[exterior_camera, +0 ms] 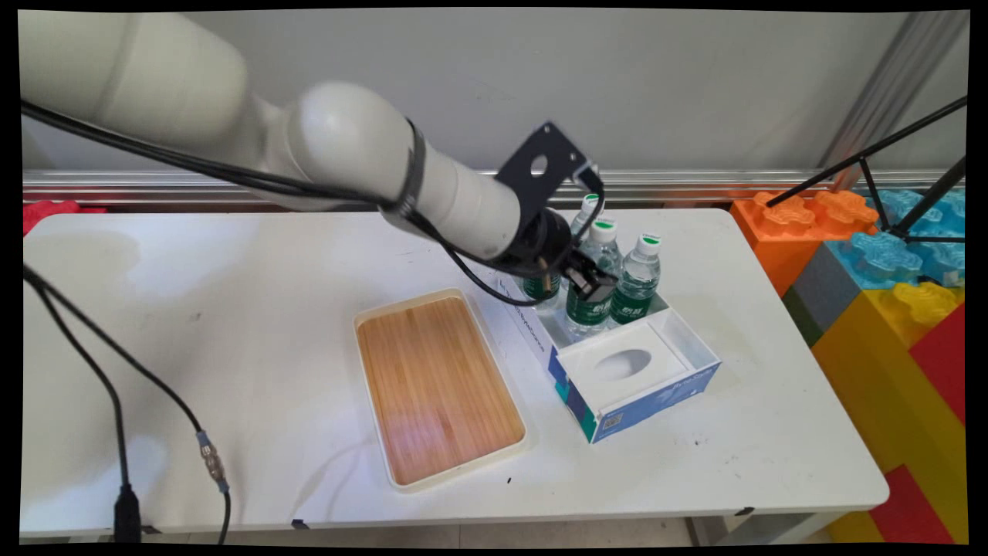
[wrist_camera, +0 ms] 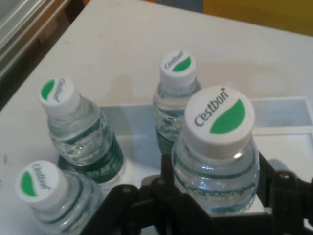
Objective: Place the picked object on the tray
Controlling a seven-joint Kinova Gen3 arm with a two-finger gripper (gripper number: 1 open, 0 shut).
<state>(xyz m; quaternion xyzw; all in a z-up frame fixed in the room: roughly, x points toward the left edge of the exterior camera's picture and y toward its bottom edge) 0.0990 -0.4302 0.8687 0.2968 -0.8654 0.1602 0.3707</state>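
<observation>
The word "C'estbon" can be read on the white cap [wrist_camera: 219, 117] of the water bottle [wrist_camera: 215, 169] that sits between the gripper's fingers in the hand view. A green leaf shape sits under the word. The same word and leaf show on the caps of the other three bottles: the far one [wrist_camera: 178, 65], the left one [wrist_camera: 57, 92] and the one at the bottom left corner [wrist_camera: 38, 182].

The open box [exterior_camera: 641, 401] by the table's right edge has white writing on its blue side and a small square code near its front corner, but both are too small to read. The green bottle labels [exterior_camera: 588, 309] are also too small to read.
</observation>
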